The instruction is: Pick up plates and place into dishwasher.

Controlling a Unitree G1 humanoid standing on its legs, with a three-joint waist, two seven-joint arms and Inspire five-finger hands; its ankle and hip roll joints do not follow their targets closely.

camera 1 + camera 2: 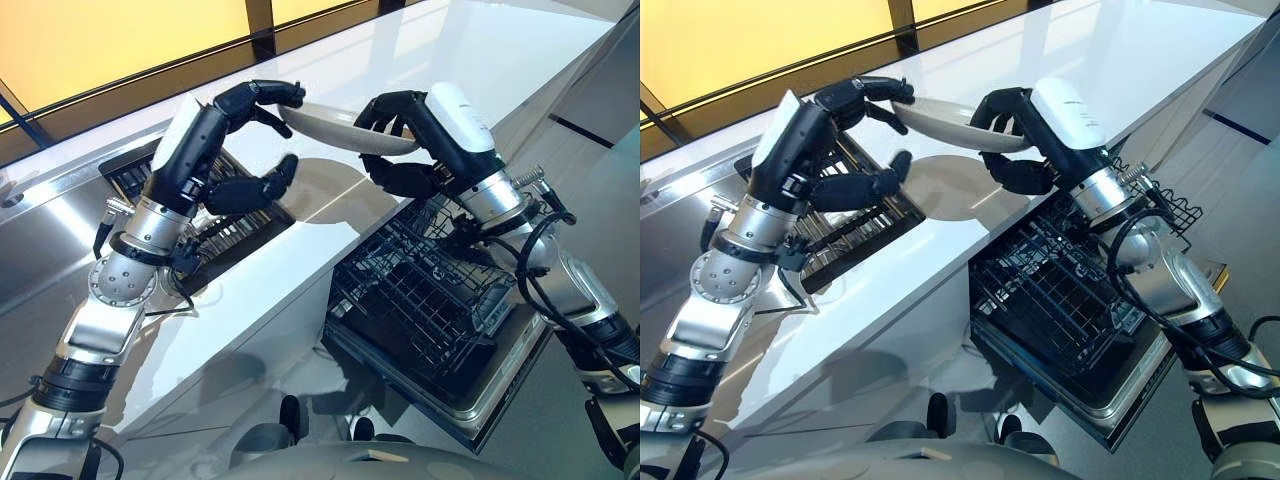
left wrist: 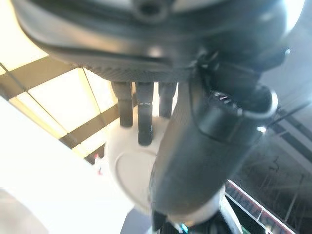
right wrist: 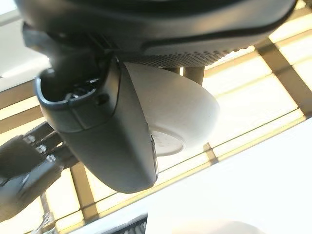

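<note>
at the far left a dark dish rack (image 1: 215,235) sits sunk in the steel surface beside the white counter (image 1: 400,130). above it the left hand (image 1: 235,140) is raised, its fingers curled over the near rim of a white plate (image 1: 345,130) while the thumb hangs below, apart from the plate; in the left wrist view the fingertips (image 2: 141,122) rest on the plate's face, so this hand hooks the plate more than it clamps it. the plate is in the air above the counter, tilted, spanning between the two hands. on its other edge the right hand (image 1: 410,140) has its fingers wrapped over the rim and its thumb underneath, and the right wrist view shows the thumb (image 3: 105,131) lying against the plate's underside: a closed grasp. further right and lower, the dishwasher (image 1: 450,370) door is down and its wire basket (image 1: 425,295) is pulled out, with nothing visible in its slots. the step in hand looks like a handover from left to right. next, the left fingers would need to let go cleanly, then the right arm must swing the plate down over the basket and turn it upright to slide between the tines.
</note>
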